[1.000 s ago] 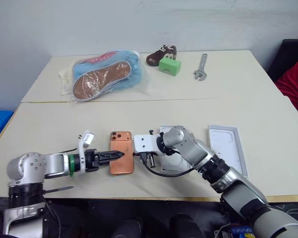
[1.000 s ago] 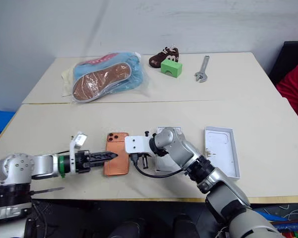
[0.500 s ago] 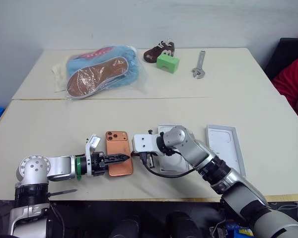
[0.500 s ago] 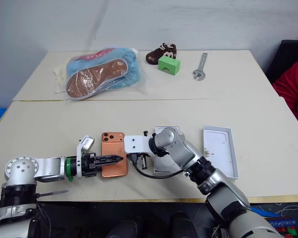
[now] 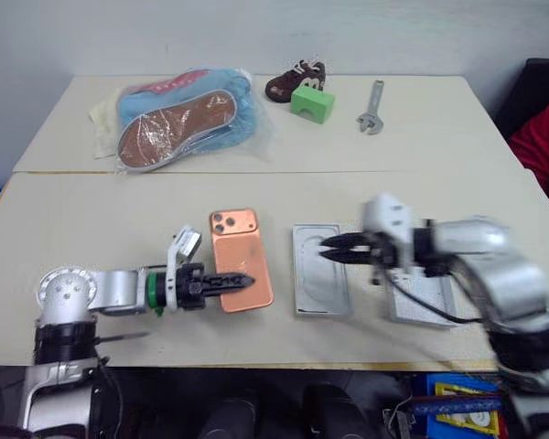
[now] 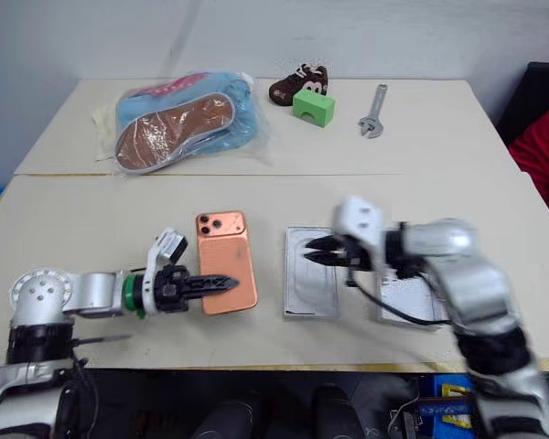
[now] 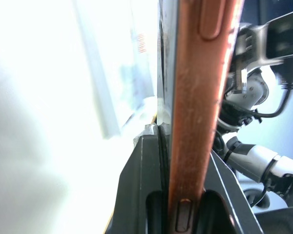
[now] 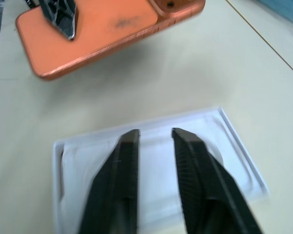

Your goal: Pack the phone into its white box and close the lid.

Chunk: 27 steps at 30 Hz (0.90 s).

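Left gripper [image 5: 241, 281] clamped on the phone [image 5: 241, 259], one black finger across the orange back, the other under it; in the left wrist view the phone's orange edge [image 7: 200, 97] sandwiched between the two fingers. Phone held up over the front of the table [image 5: 119, 219], camera corner pointing away from the robot, the whole of it clear of the surface. Just to the right of the phone, apart from it, a shallow white tray with a rounded recess [image 5: 318, 279], flat on the table. Right gripper [image 5: 332, 246] hanging above that tray, fingers [image 8: 121, 170] slightly parted with a narrow gap and nothing between them. Further right, a second white tray [image 5: 421, 297] partly hidden behind the right arm; which of these is the box and which the lid, impossible to tell. At the back of the table: a bagged blue slipper [image 5: 178, 123], a small brown shoe [image 5: 288, 82], a green block [image 5: 312, 101] and a wrench [image 5: 372, 108]
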Each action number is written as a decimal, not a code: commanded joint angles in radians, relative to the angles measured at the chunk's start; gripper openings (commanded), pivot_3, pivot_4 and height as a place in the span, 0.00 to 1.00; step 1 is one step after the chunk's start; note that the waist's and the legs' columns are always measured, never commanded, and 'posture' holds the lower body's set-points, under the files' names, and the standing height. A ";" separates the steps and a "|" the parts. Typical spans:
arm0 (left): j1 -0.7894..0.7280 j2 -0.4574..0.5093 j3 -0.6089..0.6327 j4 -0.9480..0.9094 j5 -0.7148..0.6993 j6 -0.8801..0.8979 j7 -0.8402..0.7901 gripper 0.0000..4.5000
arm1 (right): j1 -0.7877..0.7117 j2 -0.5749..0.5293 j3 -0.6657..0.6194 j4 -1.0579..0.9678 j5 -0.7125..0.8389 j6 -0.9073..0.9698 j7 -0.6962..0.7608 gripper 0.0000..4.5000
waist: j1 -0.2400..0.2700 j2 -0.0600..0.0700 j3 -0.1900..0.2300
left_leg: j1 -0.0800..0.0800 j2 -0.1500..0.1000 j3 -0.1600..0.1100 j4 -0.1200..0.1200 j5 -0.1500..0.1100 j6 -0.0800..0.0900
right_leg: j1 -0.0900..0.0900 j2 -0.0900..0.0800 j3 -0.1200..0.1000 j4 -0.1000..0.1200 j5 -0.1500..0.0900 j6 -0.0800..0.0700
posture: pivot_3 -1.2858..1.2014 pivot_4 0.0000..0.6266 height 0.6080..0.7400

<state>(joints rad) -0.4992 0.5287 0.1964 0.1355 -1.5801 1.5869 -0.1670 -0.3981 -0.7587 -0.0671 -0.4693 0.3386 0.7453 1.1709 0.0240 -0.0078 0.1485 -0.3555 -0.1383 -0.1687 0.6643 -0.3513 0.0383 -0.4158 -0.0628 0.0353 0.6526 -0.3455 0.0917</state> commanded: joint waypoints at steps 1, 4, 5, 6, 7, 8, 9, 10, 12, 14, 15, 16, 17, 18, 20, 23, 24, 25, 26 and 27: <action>-0.082 -0.085 -0.069 0.038 -0.022 -0.019 0.045 0.02 | 0.116 -0.062 -0.129 -0.122 0.073 0.055 -0.029 0.46 | 0.002 -0.001 0.001 | 0.000 0.000 0.000 0.000 0.000 0.000 | 0.000 0.000 0.000 -0.001 0.000 0.001 | 0.52 0.24 1.00; -0.137 -0.147 -0.112 0.082 0.030 -0.018 0.068 0.02 | 0.206 -0.089 -0.184 -0.174 0.112 0.074 -0.058 0.68 | -0.002 -0.003 0.002 | 0.000 0.000 0.001 0.001 0.000 0.000 | -0.001 0.001 0.002 -0.004 0.001 0.001 | 0.52 0.24 1.00; -0.164 -0.177 -0.127 0.119 0.063 -0.023 0.073 0.02 | 0.240 -0.092 -0.201 -0.198 0.123 0.079 -0.070 0.74 | -0.005 -0.003 0.002 | 0.000 0.000 0.001 0.001 0.000 -0.001 | -0.001 0.001 0.002 -0.004 0.001 0.002 | 0.52 0.24 1.00; -0.183 -0.196 -0.136 0.145 0.087 -0.025 0.073 0.02 | 0.264 -0.094 -0.212 -0.216 0.132 0.083 -0.082 0.84 | -0.001 -0.003 0.002 | 0.000 0.000 0.001 0.001 0.000 -0.001 | -0.002 0.002 0.003 -0.004 0.001 0.002 | 0.52 0.24 1.00; -0.205 -0.219 -0.144 0.179 0.119 -0.029 0.071 0.02 | 0.283 -0.092 -0.222 -0.235 0.145 0.090 -0.098 0.90 | 0.000 -0.004 0.003 | 0.000 0.000 0.001 0.001 0.001 -0.002 | -0.002 0.002 0.003 -0.003 0.001 0.002 | 0.52 0.24 1.00; -0.226 -0.240 -0.150 0.210 0.153 -0.030 0.070 0.02 | 0.296 -0.089 -0.230 -0.249 0.154 0.096 -0.114 0.98 | 0.003 -0.004 0.003 | 0.000 0.000 0.001 0.001 0.001 -0.002 | -0.002 0.002 0.003 -0.002 0.001 0.002 | 0.52 0.24 1.00; -0.239 -0.251 -0.150 0.229 0.178 -0.027 0.065 0.02 | 0.302 -0.088 -0.234 -0.258 0.164 0.100 -0.129 0.99 | 0.004 -0.005 0.003 | 0.000 0.000 0.001 0.001 0.002 -0.003 | -0.003 0.002 0.002 -0.001 0.001 0.002 | 0.52 0.24 1.00; -0.255 -0.268 -0.164 0.247 0.225 -0.033 0.063 0.02 | 0.309 -0.086 -0.239 -0.266 0.170 0.101 -0.149 1.00 | 0.003 -0.005 0.003 | 0.000 0.000 0.001 0.002 0.002 -0.004 | -0.003 0.002 0.003 -0.001 0.001 0.002 | 0.52 0.24 1.00; -0.281 -0.293 -0.182 0.281 0.297 -0.035 0.056 0.02 | 0.319 -0.084 -0.246 -0.276 0.181 0.103 -0.180 1.00 | 0.004 -0.005 0.004 | 0.000 0.000 0.002 0.002 0.002 -0.004 | -0.003 0.002 0.003 0.000 0.001 0.002 | 0.52 0.24 1.00; -0.303 -0.317 -0.196 0.313 0.365 -0.039 0.037 0.02 | 0.329 -0.083 -0.249 -0.285 0.192 0.105 -0.207 1.00 | 0.006 -0.006 0.004 | 0.000 0.000 0.002 0.002 0.002 -0.004 | -0.003 0.002 0.003 0.000 0.001 0.002 | 0.52 0.24 1.00; -0.311 -0.328 -0.205 0.322 0.398 -0.048 0.022 0.02 | 0.335 -0.083 -0.250 -0.288 0.195 0.101 -0.219 1.00 | 0.008 -0.006 0.004 | 0.000 0.000 0.002 0.002 0.002 -0.004 | -0.003 0.002 0.003 0.000 0.001 0.002 | 0.52 0.24 1.00; -0.316 -0.335 -0.210 0.325 0.426 -0.053 0.007 0.02 | 0.340 -0.085 -0.249 -0.290 0.199 0.098 -0.229 1.00 | 0.009 -0.006 0.004 | 0.000 0.000 0.002 0.002 0.002 -0.004 | -0.003 0.002 0.003 0.000 0.001 0.002 | 0.52 0.24 1.00; -0.323 -0.344 -0.215 0.331 0.454 -0.063 -0.007 0.02 | 0.344 -0.085 -0.249 -0.293 0.202 0.097 -0.243 1.00 | 0.010 -0.006 0.004 | 0.000 0.000 0.002 0.002 0.002 -0.004 | -0.003 0.002 0.003 0.000 0.001 0.002 | 0.52 0.24 1.00; -0.329 -0.351 -0.214 0.338 0.474 -0.067 -0.020 0.02 | 0.346 -0.084 -0.249 -0.294 0.205 0.097 -0.254 1.00 | 0.013 -0.006 0.004 | 0.000 0.000 0.002 0.002 0.002 -0.004 | -0.003 0.002 0.003 0.000 0.001 0.002 | 0.52 0.24 1.00; -0.345 -0.368 -0.200 0.357 0.507 -0.062 -0.044 0.02 | 0.350 -0.084 -0.244 -0.295 0.210 0.094 -0.275 1.00 | 0.022 -0.006 0.004 | 0.000 0.000 0.002 0.002 0.002 -0.004 | -0.003 0.002 0.003 0.000 0.001 0.003 | 0.52 0.24 1.00; -0.361 -0.383 -0.189 0.357 0.547 -0.042 -0.078 0.18 | 0.360 -0.085 -0.232 -0.296 0.216 0.087 -0.297 1.00 | 0.032 -0.007 0.004 | 0.001 0.000 0.002 0.002 0.002 -0.004 | -0.003 0.002 0.003 0.000 0.001 0.003 | 0.52 0.24 1.00; -0.365 -0.387 -0.182 0.350 0.555 -0.029 -0.084 0.23 | 0.364 -0.085 -0.228 -0.296 0.216 0.084 -0.302 1.00 | 0.032 -0.007 0.005 | 0.000 0.000 0.002 0.002 0.002 -0.004 | -0.003 0.002 0.003 0.000 0.001 0.003 | 0.52 0.24 1.00; -0.367 -0.390 -0.176 0.345 0.563 -0.019 -0.090 0.28 | 0.367 -0.085 -0.225 -0.297 0.217 0.081 -0.307 1.00 | 0.032 -0.007 0.005 | 0.000 0.000 0.002 0.002 0.002 -0.004 | -0.003 0.002 0.003 0.000 0.001 0.003 | 0.52 0.24 1.00; -0.370 -0.388 -0.167 0.330 0.563 0.002 -0.097 0.36 | 0.367 -0.085 -0.223 -0.297 0.221 0.082 -0.311 1.00 | 0.032 -0.007 0.005 | 0.000 0.000 0.002 0.002 0.002 -0.004 | -0.003 0.002 0.003 0.000 0.001 0.003 | 0.52 0.24 1.00; -0.372 -0.387 -0.161 0.319 0.564 0.016 -0.104 0.42 | 0.367 -0.086 -0.221 -0.298 0.225 0.081 -0.314 1.00 | 0.031 -0.007 0.005 | 0.000 0.000 0.002 0.002 0.002 -0.004 | -0.003 0.002 0.003 0.000 0.001 0.003 | 0.52 0.24 1.00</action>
<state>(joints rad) -0.8549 0.1393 0.0199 0.4845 -1.0218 1.5754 -0.2500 -0.0291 -0.8391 -0.2792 -0.7385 0.5449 0.8467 0.8655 0.0552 -0.0151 0.1533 -0.3551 -0.1382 -0.1671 0.6665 -0.3491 0.0341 -0.4187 -0.0608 0.0381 0.6524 -0.3441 0.0945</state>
